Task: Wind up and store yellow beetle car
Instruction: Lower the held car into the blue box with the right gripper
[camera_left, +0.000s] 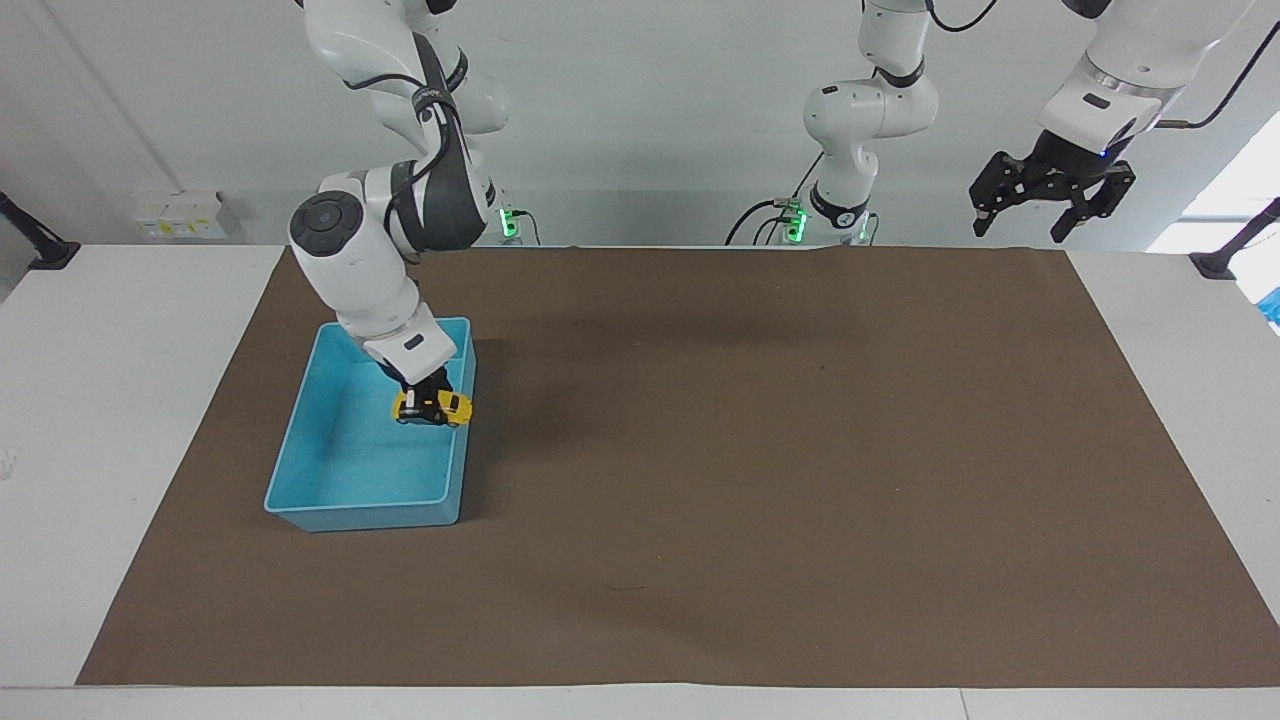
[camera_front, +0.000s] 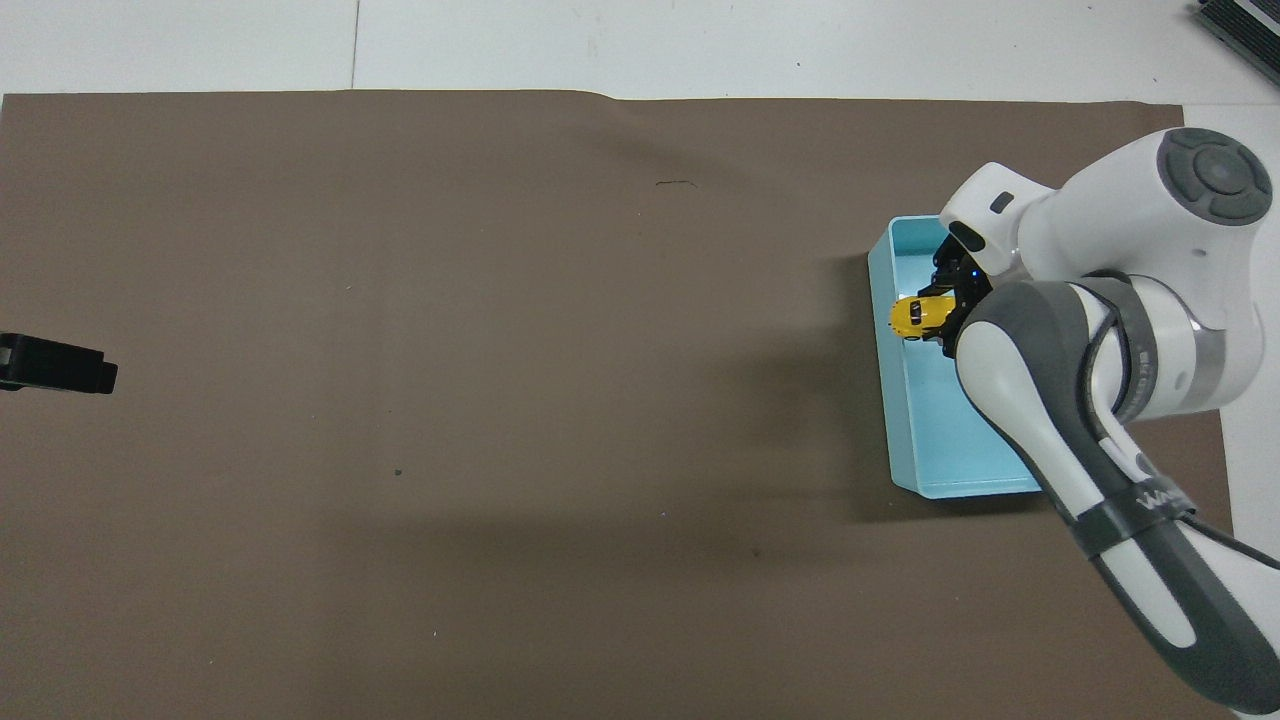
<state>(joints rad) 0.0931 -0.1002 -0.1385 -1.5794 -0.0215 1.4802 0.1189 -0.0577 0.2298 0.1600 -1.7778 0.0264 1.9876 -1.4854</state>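
Over the one light-blue bin (camera_left: 300, 470): right gripper (camera_left: 428, 394) clamps the single yellow beetle car (camera_left: 433, 408) | left gripper (camera_left: 1050, 196) waits high, fingers spread, holding nothing

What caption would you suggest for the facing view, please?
Right hand holds the yellow toy car over the blue bin; left hand waits raised.

R gripper (camera_left: 428, 395) clamped, arm bent low — L gripper (camera_left: 1050, 200) waits raised, fingers spread.
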